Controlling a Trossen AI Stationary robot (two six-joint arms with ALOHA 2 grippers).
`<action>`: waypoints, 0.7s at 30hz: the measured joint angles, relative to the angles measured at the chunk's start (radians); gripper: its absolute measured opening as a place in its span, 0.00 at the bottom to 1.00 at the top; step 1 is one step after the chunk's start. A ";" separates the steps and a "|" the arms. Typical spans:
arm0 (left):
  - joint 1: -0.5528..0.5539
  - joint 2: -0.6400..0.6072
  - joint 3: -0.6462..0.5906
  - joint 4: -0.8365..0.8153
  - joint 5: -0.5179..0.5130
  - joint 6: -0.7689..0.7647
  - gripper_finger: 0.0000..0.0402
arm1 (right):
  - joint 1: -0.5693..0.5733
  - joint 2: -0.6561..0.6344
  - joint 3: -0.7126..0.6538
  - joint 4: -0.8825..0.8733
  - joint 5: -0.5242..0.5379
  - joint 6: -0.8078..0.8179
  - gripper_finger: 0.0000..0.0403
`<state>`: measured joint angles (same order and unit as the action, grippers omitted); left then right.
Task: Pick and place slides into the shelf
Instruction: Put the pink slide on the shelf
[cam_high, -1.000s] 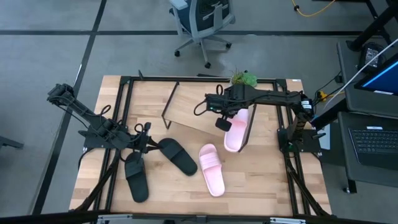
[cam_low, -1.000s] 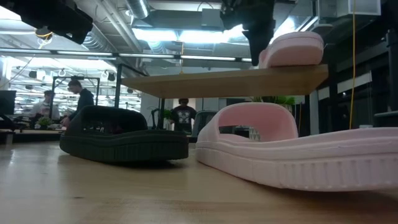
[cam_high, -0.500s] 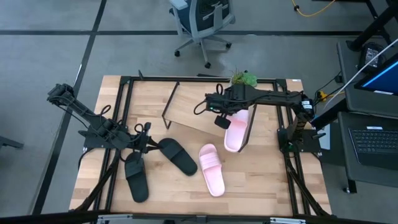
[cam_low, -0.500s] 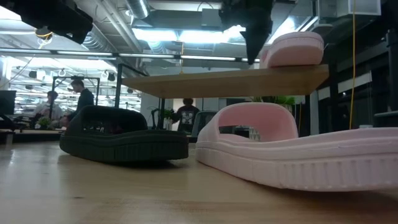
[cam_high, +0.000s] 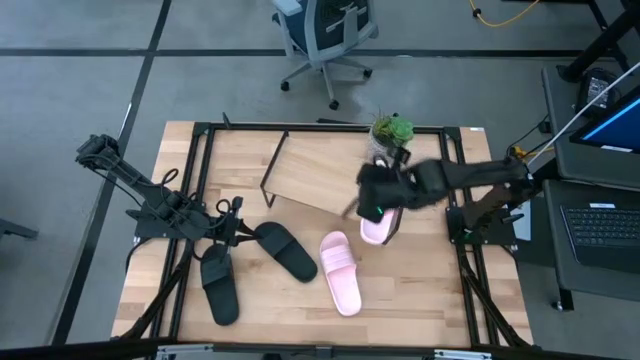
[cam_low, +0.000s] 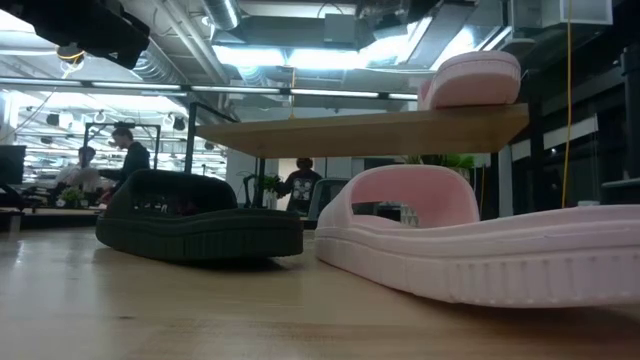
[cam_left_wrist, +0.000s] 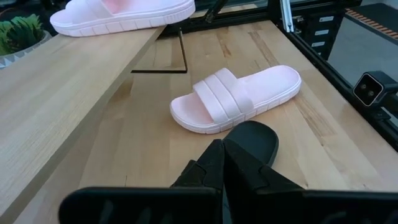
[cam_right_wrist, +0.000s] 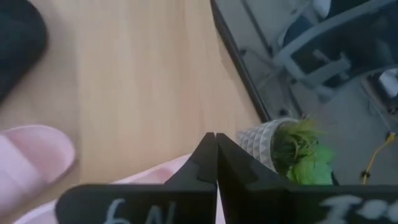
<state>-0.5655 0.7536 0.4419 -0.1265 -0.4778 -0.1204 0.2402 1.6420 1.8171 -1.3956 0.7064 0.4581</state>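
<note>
One pale pink slide (cam_high: 378, 228) lies on the shelf (cam_high: 310, 180), its sole on the board's right end (cam_low: 470, 80). The other pink slide (cam_high: 340, 272) lies on the table, seen large in the low view (cam_low: 480, 240). Two black slides (cam_high: 285, 250) (cam_high: 220, 287) lie at the near left. My right gripper (cam_high: 371, 205) hangs shut in the air above the shelved pink slide, blurred by motion. My left gripper (cam_high: 236, 232) is shut and stands just short of the nearer black slide's end (cam_left_wrist: 252, 140); I see no touch.
A small potted plant (cam_high: 390, 130) stands at the far edge behind the shelf, close to my right gripper (cam_right_wrist: 298, 146). A black metal frame (cam_high: 200, 150) runs round the tabletop. Bare wood lies along the near edge (cam_high: 420, 300). An office chair (cam_high: 325, 35) stands beyond the table.
My right gripper has risen from the shelf top, out of the low view, and swung a little toward the table's near right, tipping as it went. It stays shut. The pink slide on the shelf has kept its place.
</note>
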 joint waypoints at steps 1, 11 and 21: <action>0.000 0.000 0.000 0.000 0.000 0.000 0.00 | 0.038 -0.007 -0.021 0.000 0.022 0.039 0.00; 0.000 0.000 0.000 0.024 0.000 -0.004 0.00 | 0.367 -0.035 -0.310 0.315 0.093 0.237 0.00; 0.000 0.000 0.000 0.089 0.000 -0.005 0.00 | 0.512 -0.035 -0.629 1.034 0.123 -0.072 0.02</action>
<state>-0.5655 0.7532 0.4419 -0.0372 -0.4778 -0.1256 0.7518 1.6072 1.1877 -0.3616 0.8290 0.3856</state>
